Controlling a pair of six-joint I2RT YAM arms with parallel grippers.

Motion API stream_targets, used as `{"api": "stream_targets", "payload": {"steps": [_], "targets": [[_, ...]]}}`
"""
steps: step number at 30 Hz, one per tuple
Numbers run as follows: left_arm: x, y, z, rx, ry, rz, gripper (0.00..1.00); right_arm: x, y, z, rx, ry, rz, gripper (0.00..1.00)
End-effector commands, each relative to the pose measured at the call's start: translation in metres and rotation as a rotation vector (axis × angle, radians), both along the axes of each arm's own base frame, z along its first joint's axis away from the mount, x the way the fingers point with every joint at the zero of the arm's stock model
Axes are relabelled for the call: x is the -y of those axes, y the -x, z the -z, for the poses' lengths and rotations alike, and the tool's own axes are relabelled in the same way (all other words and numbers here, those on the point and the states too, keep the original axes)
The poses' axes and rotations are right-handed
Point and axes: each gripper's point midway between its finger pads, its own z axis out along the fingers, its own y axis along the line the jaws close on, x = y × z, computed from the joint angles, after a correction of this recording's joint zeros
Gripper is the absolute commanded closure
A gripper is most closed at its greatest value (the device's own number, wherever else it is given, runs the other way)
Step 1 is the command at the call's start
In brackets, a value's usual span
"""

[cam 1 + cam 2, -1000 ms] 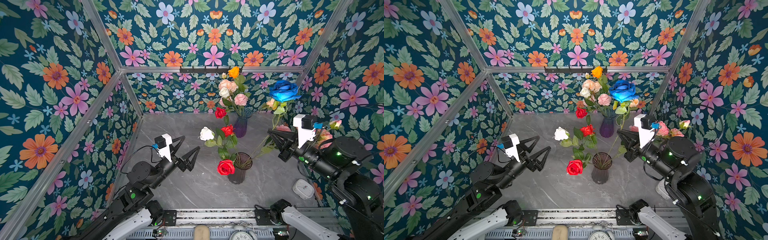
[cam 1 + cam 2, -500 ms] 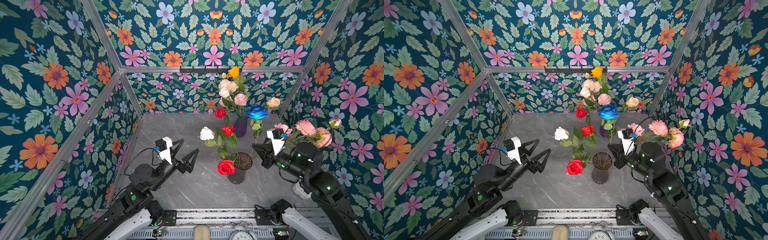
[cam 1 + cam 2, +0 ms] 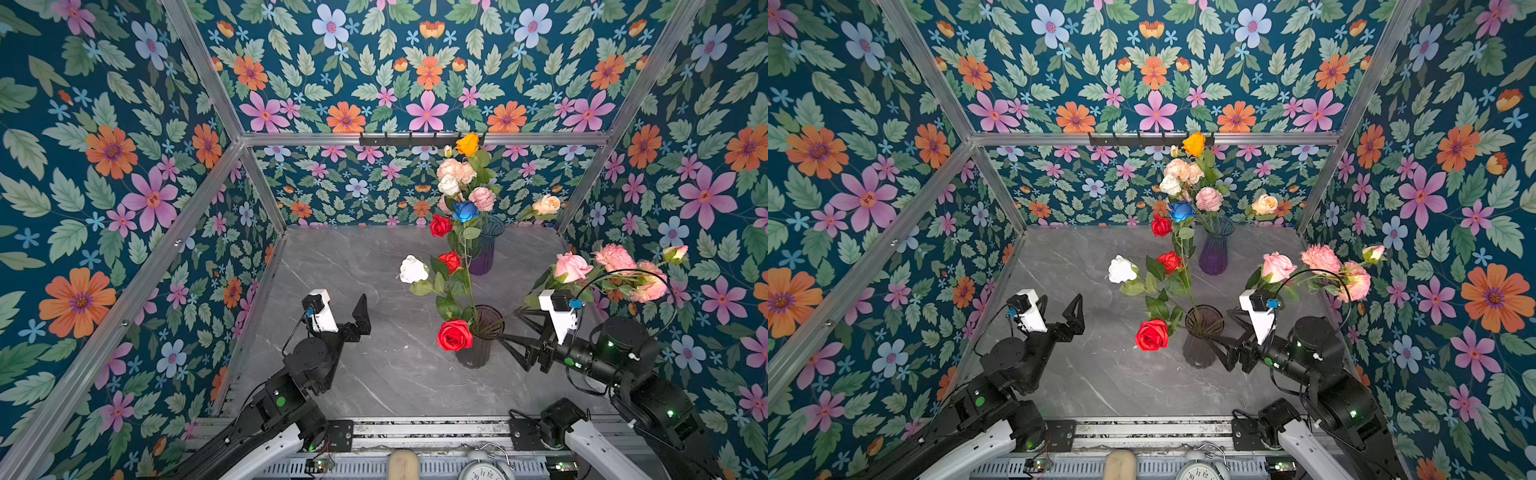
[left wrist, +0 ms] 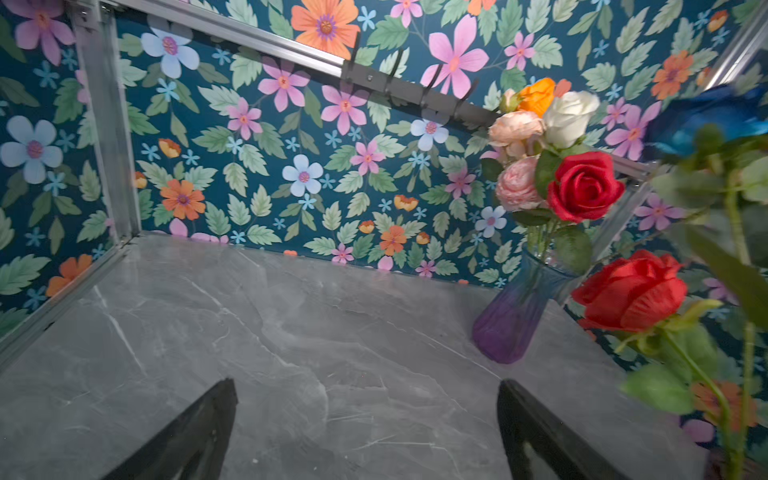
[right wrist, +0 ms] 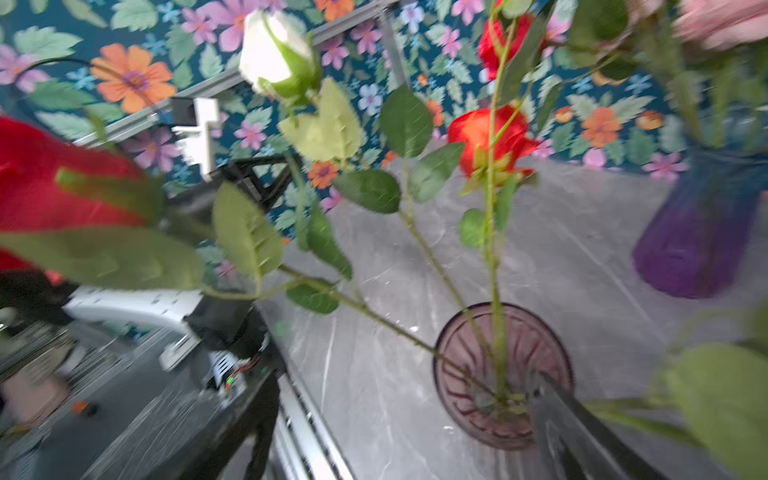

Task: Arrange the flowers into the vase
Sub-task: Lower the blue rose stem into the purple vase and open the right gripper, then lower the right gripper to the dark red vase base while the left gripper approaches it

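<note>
Matt grey veined surface (image 3: 374,270) boxed by floral-papered walls (image 3: 124,166) on aluminium rails (image 3: 291,138); soft-petalled flowers (image 3: 454,334) stand in a ribbed smoky glass vase (image 3: 473,353) right of centre, others in a fluted purple vase (image 3: 484,259) toward the far edge; left fingers (image 4: 187,436) and right fingers (image 5: 582,436) spread wide, empty.

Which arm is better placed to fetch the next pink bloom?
Right. The loose pink blooms lie on its side, near the open right gripper; the open left gripper sits across the smoky dark glass vase from them.
</note>
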Motion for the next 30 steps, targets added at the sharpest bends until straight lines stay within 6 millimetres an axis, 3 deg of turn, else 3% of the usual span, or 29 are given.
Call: {"api": "stream_targets", "payload": {"steps": [1,4,7,13,18,23,26,30], "targets": [[-0.015,0.0,-0.013,0.081,0.055,-0.079,0.0,-0.023,0.053,0.005,-0.123,-0.087,-0.318,0.1],[-0.016,0.001,-0.012,0.086,0.061,-0.076,0.0,-0.022,0.064,0.017,-0.211,-0.116,-0.341,0.11],[-0.015,0.0,-0.012,0.084,0.054,-0.074,0.0,-0.02,0.061,0.025,-0.299,-0.136,-0.29,0.11],[-0.002,-0.001,-0.013,0.085,0.041,-0.017,0.0,-0.013,0.042,0.08,-0.521,-0.165,-0.095,0.16],[0.033,0.002,-0.018,0.097,0.002,0.157,0.01,0.005,0.028,0.119,-0.619,-0.17,0.117,0.16],[0.046,-0.003,-0.017,0.054,-0.035,0.188,0.01,0.035,0.005,0.139,-0.731,-0.209,0.432,0.25],[0.072,0.001,-0.014,0.053,-0.019,0.309,0.13,0.038,-0.002,0.152,-0.786,-0.219,0.496,0.4],[0.106,0.002,0.007,-0.018,0.041,0.446,0.1,0.031,-0.008,0.185,-0.9,-0.299,0.53,0.42]]}}
